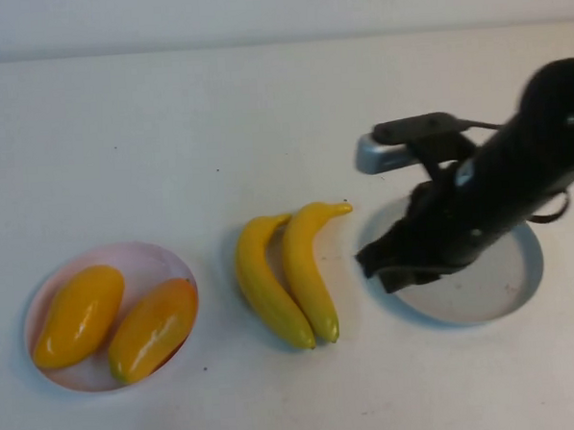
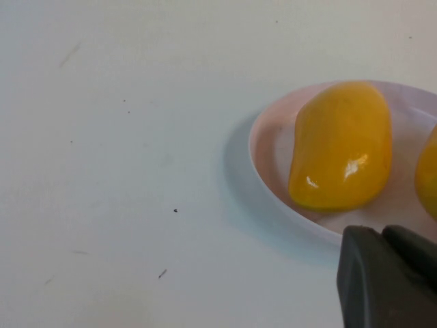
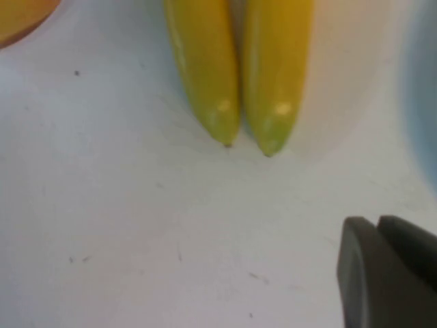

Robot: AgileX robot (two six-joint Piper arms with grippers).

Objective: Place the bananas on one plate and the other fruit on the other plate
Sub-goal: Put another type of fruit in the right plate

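Two yellow bananas (image 1: 267, 283) (image 1: 309, 262) lie side by side on the table between the plates; their greenish tips show in the right wrist view (image 3: 205, 68) (image 3: 276, 68). Two orange-yellow mangoes (image 1: 78, 315) (image 1: 153, 328) lie on the pink plate (image 1: 145, 256) at the left. The grey plate (image 1: 493, 281) at the right holds no fruit. My right gripper (image 1: 376, 263) is shut and empty over the grey plate's left rim, just right of the bananas, and shows in its wrist view (image 3: 377, 222). My left gripper (image 2: 382, 232) is shut and empty beside the pink plate (image 2: 263, 150) and one mango (image 2: 341, 147).
The white table (image 1: 167, 135) stretches bare behind the plates. My right arm covers the upper left part of the grey plate. My left arm is out of the high view.
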